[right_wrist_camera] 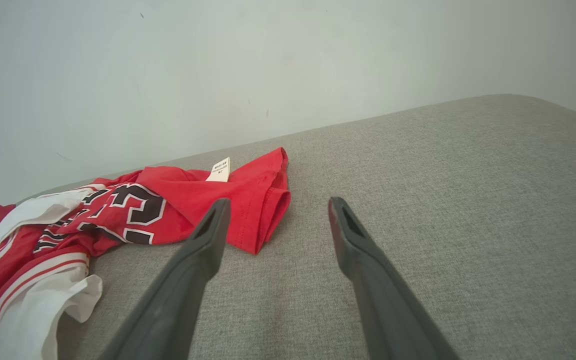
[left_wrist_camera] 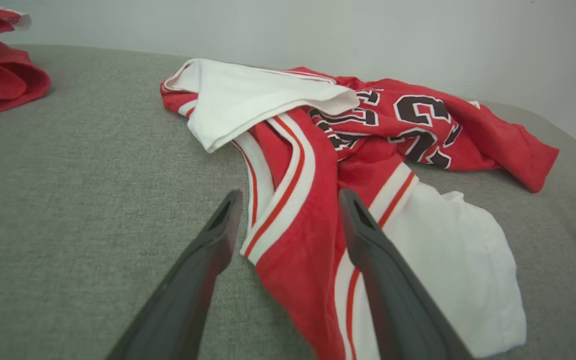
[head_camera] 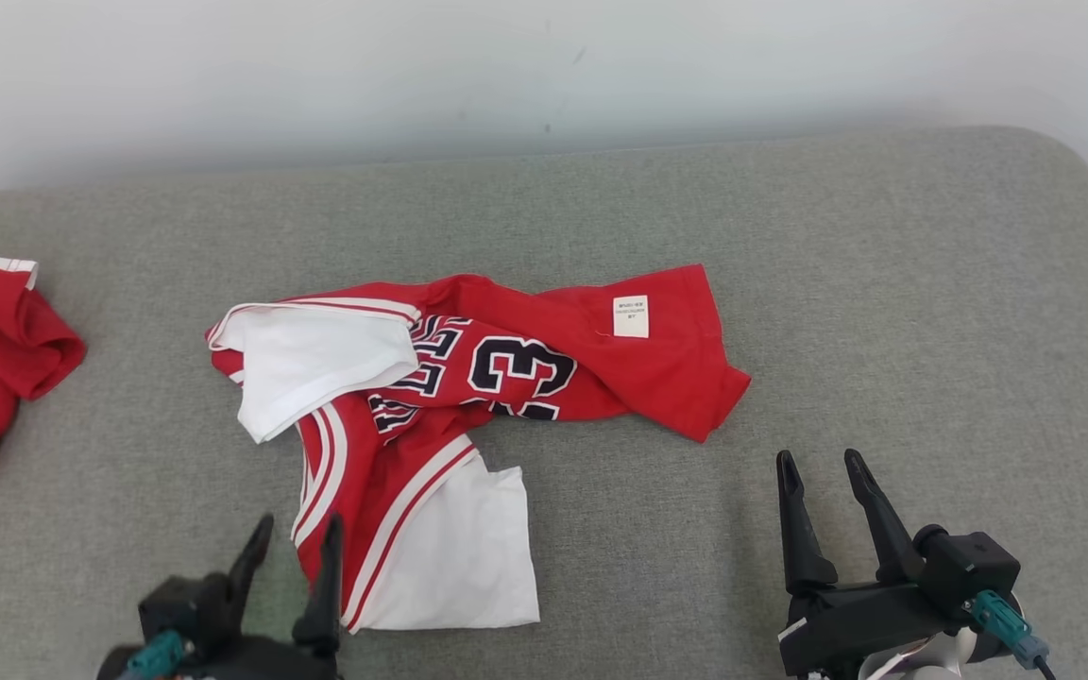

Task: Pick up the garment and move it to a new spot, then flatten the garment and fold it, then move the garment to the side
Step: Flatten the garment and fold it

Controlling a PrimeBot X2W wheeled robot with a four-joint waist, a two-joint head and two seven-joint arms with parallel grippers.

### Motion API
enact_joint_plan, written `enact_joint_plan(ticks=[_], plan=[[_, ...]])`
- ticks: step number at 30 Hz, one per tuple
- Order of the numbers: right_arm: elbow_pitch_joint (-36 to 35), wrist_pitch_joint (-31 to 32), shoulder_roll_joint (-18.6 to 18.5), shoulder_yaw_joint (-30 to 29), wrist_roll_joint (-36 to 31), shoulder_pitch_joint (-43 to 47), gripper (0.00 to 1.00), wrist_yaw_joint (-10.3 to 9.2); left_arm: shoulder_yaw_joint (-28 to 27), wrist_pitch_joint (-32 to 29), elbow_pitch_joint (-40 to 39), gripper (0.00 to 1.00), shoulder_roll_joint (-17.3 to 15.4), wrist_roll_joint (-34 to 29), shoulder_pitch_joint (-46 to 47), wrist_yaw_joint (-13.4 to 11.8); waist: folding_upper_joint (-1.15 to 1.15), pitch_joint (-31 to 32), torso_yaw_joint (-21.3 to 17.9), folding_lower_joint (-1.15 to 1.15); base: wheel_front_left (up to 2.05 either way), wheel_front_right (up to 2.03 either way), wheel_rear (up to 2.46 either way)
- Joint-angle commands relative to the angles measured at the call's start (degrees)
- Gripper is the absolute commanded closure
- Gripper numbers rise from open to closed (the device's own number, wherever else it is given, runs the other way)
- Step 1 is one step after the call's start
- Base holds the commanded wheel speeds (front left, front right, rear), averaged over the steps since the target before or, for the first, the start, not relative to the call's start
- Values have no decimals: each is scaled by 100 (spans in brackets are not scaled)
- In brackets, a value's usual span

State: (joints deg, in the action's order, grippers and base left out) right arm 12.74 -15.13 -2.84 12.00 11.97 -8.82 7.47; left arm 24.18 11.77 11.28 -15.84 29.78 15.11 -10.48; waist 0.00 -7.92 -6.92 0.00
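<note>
Well, the wide grey cushion (head_camera: 884,283) carries the jersey (head_camera: 506,368) near its middle, crumpled, red with white panels turned over. It looks light, soft and limp, so it should sag and bunch when lifted; a striped hem or a red corner seems the best hold. The left gripper (head_camera: 299,521) stands open, fingers either side of the nearest striped edge. The right gripper (head_camera: 819,457) is open too, over bare cushion. A small white label (head_camera: 630,316) shows near the far edge.

Plain indoor room: grey upholstered cushion (head_camera: 790,236) against a scuffed white wall (head_camera: 544,66).
</note>
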Motion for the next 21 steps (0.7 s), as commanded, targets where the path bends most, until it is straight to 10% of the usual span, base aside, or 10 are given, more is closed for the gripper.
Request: enact_joint_plan(ticks=[1,9,10,11,12,21], plan=[[9,-4,-7,22,-26,-24,0,4,6,30,69,0,5,66,-154,-16,0,4,-41,0,0,0,0],[0,-4,-7,-17,-4,50,0,4,84,78,210,0,142,188,-469,-27,0,-54,-174,0,0,0,0],[0,-4,-8,-22,-13,55,0,4,91,74,229,35,150,182,-473,-17,0,-61,-181,0,0,0,0],[0,-4,-8,-22,-13,55,0,4,91,74,229,35,150,182,-473,-17,0,-61,-181,0,0,0,0],[1,-5,-8,-28,-31,54,0,4,87,86,265,100,150,191,-439,-1,0,-68,-190,0,0,0,0],[-3,-4,-8,-90,-74,90,0,4,-246,200,155,100,-55,223,-369,-175,0,-18,-54,0,0,0,0]])
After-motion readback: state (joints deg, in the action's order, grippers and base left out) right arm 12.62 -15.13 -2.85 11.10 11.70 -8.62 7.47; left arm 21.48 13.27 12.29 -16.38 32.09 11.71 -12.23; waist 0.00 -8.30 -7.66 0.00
